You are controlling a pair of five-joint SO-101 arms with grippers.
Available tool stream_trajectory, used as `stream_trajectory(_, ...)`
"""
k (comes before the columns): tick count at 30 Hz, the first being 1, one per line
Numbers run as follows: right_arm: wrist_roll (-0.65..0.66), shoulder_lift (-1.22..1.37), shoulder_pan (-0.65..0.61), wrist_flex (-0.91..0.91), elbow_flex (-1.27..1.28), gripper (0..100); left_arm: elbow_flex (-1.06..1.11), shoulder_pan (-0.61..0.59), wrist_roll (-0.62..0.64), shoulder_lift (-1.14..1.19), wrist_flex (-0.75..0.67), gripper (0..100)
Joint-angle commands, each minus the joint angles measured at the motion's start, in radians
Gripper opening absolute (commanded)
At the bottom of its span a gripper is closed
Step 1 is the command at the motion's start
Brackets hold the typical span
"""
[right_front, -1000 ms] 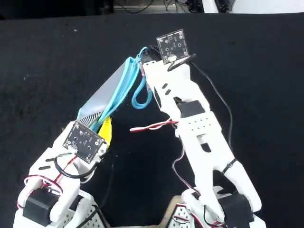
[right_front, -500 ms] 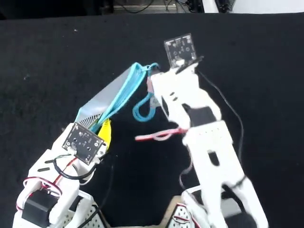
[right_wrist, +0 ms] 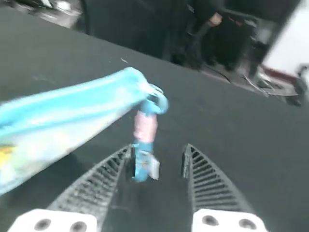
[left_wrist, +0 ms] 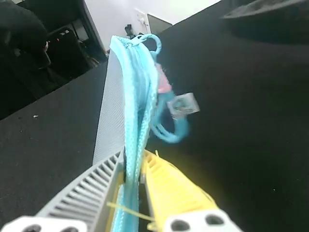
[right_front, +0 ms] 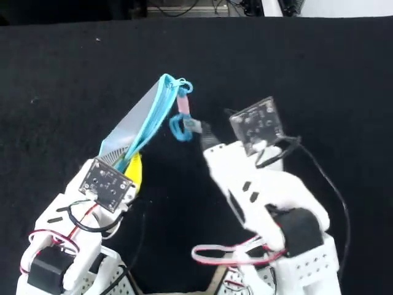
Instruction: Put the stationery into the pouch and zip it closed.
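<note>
I have the pouch (right_front: 138, 120) standing on edge over the black surface (right_front: 307, 74), zip (left_wrist: 137, 101) uppermost. It runs away from the left arm toward the middle of the surface. The left end effector (left_wrist: 134, 166) is clenched on the near end of the pouch, its grey and yellow fingers pinching the teal seam between them.

The teal teeth look joined along the whole run I can see. The pull tab (right_wrist: 145, 128), a pink piece with a small tag below it, hangs off the far corner. A blue cord loop (right_front: 178, 129) dangles beside it.

The right end effector (right_wrist: 157, 157) is about half open, its fingers closing. The tag hangs just inside one of them, and I cannot tell whether it touches. Nothing is grasped on that side.

My reading is that the zipping step is at or very near its end, with the slider apparently at the far stop. The pouch walls hide the stationery, so I cannot confirm it is all inside.

Next I would check that the slider is fully home. If it is short, the right fingers need to close on the pink tab and draw it along the seam while the left holds firm. If it is home, the left arm should lower the pouch flat and let go.
</note>
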Motion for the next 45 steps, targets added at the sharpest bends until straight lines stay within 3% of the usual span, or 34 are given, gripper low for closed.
stream_trajectory(1, -0.009, -0.013, 0.175, -0.002, 0.119, 13.1, 0.061, -0.134, 0.008, 0.009, -0.060, 3)
stream_trajectory(5, -0.009, -0.042, 0.279, -0.098, 0.300, 1.5, 0.090, -0.265, 0.012, 0.011, -0.226, 3)
stream_trajectory(7, -0.009, -0.073, 0.296, -0.176, 0.401, 1.9, 0.087, -0.294, 0.014, 0.011, -0.311, 3)
stream_trajectory(14, -0.009, -0.205, 0.293, -0.292, 0.622, 2.1, 0.140, -0.294, 0.008, 0.075, -0.700, 3)
stream_trajectory(17, -0.011, -0.266, 0.293, -0.288, 0.674, 2.1, 0.148, -0.291, 0.008, 0.203, -0.870, 3)
stream_trajectory(20, -0.011, -0.331, 0.293, -0.290, 0.728, 2.1, 0.104, -0.246, 0.008, 0.390, -0.954, 3)
stream_trajectory(29, -0.005, -0.513, 0.293, -0.284, 0.829, 2.1, -0.062, 0.002, 0.034, 0.853, -0.872, 3)
stream_trajectory(35, -0.003, -0.561, 0.293, -0.282, 0.855, 2.1, -0.056, 0.018, 0.321, 0.976, -0.859, 17)
stream_trajectory(38, -0.003, -0.561, 0.293, -0.282, 0.855, 2.1, -0.028, 0.021, 0.397, 0.994, -0.856, 19)
stream_trajectory(45, -0.003, -0.561, 0.293, -0.282, 0.855, 2.1, -0.056, 0.101, 0.318, 0.988, -0.726, 18)
